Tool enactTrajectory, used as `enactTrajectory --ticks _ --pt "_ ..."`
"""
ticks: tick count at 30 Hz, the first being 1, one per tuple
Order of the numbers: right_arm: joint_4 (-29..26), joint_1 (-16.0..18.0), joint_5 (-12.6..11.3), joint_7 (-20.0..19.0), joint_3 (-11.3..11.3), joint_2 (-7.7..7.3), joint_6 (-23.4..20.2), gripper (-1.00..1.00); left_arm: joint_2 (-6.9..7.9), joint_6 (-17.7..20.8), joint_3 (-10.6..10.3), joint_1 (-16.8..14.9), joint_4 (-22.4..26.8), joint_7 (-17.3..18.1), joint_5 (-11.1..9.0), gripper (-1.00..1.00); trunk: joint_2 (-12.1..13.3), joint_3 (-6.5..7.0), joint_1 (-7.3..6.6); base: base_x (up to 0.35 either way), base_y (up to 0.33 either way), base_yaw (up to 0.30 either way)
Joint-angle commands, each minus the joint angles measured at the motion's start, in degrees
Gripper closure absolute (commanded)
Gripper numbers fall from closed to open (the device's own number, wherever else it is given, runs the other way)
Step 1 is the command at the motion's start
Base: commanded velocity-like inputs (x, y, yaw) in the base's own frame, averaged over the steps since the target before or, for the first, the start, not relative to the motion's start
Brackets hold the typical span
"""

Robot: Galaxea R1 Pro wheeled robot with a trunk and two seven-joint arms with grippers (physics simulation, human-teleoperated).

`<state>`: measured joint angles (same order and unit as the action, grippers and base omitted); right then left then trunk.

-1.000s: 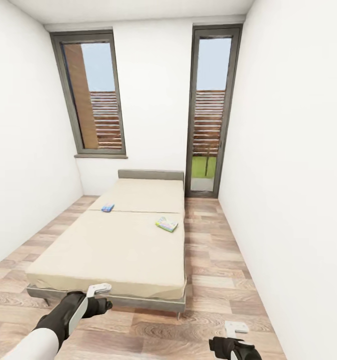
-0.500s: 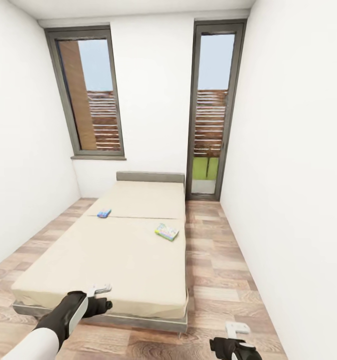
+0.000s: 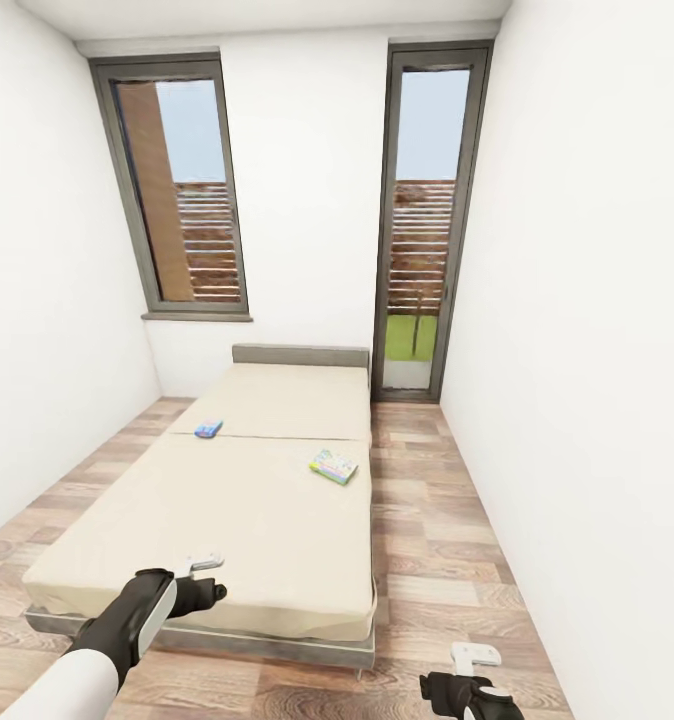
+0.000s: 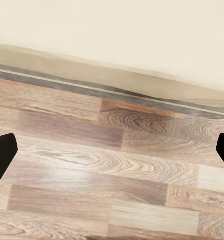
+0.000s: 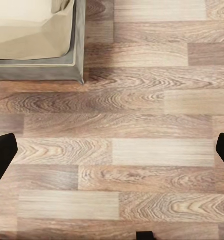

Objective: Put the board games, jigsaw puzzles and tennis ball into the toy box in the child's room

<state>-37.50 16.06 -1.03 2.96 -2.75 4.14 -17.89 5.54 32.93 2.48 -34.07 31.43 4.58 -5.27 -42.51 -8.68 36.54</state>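
Observation:
The bed point(image 3: 227, 520) with its cream cover fills the middle of the child's room. Two board games lie on it: a small blue one point(image 3: 208, 429) near the fold at the left, and a green-white one point(image 3: 334, 466) by the right edge. My left gripper point(image 3: 203, 578) hangs at the foot of the bed; its wrist view shows it point(image 4: 112, 155) open over the floor beside the bed frame. My right gripper point(image 3: 474, 662) is low over the planks to the right, also open point(image 5: 112, 155) and empty. The table, toy box, jigsaw puzzles and tennis ball are out of view.
A strip of wood-plank floor point(image 3: 427, 520) runs between the bed and the right white wall. Two tall dark-framed windows point(image 3: 182, 190) stand in the far wall. The bed's grey frame corner point(image 5: 74, 65) lies close to my right hand.
The camera has moved closer to the bed, so the whole view shifted. My left gripper has risen slightly against the bed's foot. The games have not moved.

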Motion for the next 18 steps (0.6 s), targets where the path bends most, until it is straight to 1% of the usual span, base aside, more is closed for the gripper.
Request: enactTrajectory --ticks 1,10,13,18 --pt "-0.11 0.02 -0.11 0.12 -0.15 0.06 -0.31 -1.0 0.0 0.37 0.12 -0.03 0.09 -0.01 -0.53 -1.0 0.34 0.09 -0.21 0.0 0.0 0.0" --pt "-0.11 0.02 -0.11 0.12 -0.15 0.08 -0.23 -1.0 -0.08 0.35 0.01 -0.03 0.28 -0.05 -0.53 -1.0 0.34 0.09 -0.21 0.011 0.0 0.0" --pt "-0.11 0.02 -0.11 0.12 -0.15 0.08 -0.22 -1.0 -0.09 0.32 -0.01 -0.03 0.3 -0.07 -0.49 -1.0 0.34 0.09 -0.21 0.172 -0.002 0.0" --pt "-0.11 0.02 -0.11 0.12 -0.15 0.05 -0.2 -1.0 -0.13 0.32 -0.02 -0.03 0.29 -0.09 -0.45 -1.0 0.34 0.09 -0.21 0.275 -0.068 0.0"
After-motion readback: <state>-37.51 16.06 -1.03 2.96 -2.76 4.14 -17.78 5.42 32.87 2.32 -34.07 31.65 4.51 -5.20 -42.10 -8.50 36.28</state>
